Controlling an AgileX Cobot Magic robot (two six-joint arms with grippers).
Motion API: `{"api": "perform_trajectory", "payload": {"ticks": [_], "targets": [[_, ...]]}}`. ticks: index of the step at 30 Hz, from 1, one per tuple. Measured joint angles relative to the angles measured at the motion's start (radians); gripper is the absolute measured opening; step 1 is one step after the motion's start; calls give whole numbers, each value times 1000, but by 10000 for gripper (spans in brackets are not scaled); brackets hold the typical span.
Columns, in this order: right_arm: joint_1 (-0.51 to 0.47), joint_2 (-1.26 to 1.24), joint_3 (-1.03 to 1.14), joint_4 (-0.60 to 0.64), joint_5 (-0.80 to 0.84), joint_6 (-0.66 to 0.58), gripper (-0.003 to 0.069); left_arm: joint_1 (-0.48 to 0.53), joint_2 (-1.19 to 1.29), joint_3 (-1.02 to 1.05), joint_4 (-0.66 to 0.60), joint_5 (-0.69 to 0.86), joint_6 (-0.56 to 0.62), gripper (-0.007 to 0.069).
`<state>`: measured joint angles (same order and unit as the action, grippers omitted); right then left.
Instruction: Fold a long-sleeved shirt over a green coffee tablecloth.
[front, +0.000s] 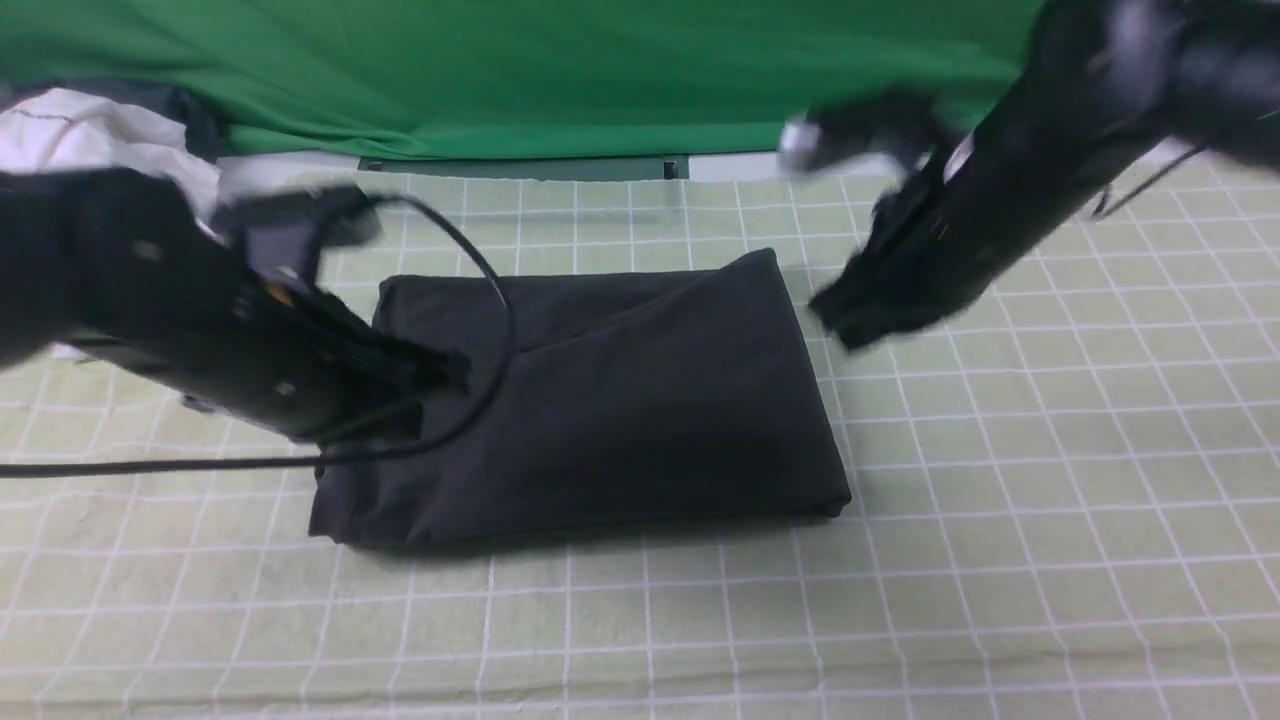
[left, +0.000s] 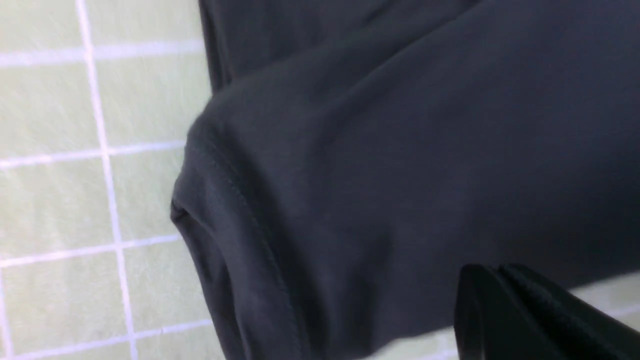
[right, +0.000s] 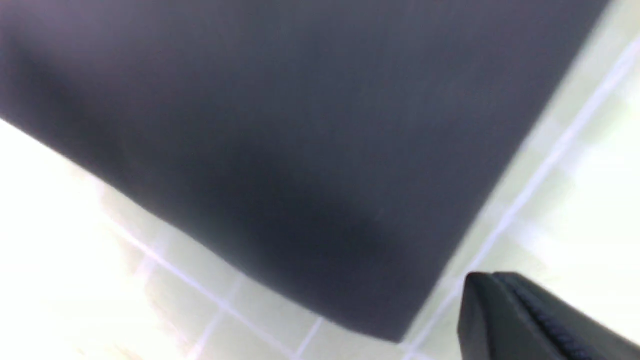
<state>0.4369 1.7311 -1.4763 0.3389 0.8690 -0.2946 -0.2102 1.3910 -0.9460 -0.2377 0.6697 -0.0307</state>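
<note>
Fabric of the long-sleeved shirt (front: 620, 390), black and folded into a compact rectangle, lies flat on the green coffee tablecloth (front: 1000, 560), whose thin white lines form a grid of squares. Left end effector (front: 450, 368) is pressed together with nothing pinched; its tip sits above the shirt's left portion, so the folded bundle extends mostly to its right and toward the robot. In the left wrist view the fingertips (left: 505, 310) appear joined, with a seamed fold of the shirt (left: 350, 175) just beyond them. Right end effector (front: 835, 315) is likewise pressed together and empty, positioned just off the shirt's far right corner, over bare tablecloth; the shirt lies to its left. In the right wrist view its fingertips (right: 500, 310) appear closed beside a corner of the shirt (right: 300, 150). A black cable (front: 497, 300) loops from the left arm across the shirt. Beyond both end effectors hangs a plain deep-green backdrop (front: 520, 70), with a white garment (front: 90, 135) at far left.
</note>
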Motion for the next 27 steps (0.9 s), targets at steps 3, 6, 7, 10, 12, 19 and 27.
{"api": "perform_trajectory", "payload": {"ticks": [3,6,7,10,12,19,27], "targets": [[-1,-171,0,-19,-47,0,0,0,-176,-3,-3,51,-8,11],[-3,-328,0,-25,-81,0,0,0,-334,-3,-3,84,-11,11],[-3,-383,0,-27,-90,0,0,0,-389,-3,-3,93,-11,11],[-3,-545,44,-28,-158,0,0,0,-552,14,-3,102,-11,11],[-3,-635,97,-28,-216,0,0,0,-625,32,-3,103,-11,11],[-3,-1049,500,-32,-572,-2,0,0,-946,188,-2,72,-11,11],[-3,-1553,986,-35,-960,-25,0,0,-1128,397,-19,-6,-15,11]]}}
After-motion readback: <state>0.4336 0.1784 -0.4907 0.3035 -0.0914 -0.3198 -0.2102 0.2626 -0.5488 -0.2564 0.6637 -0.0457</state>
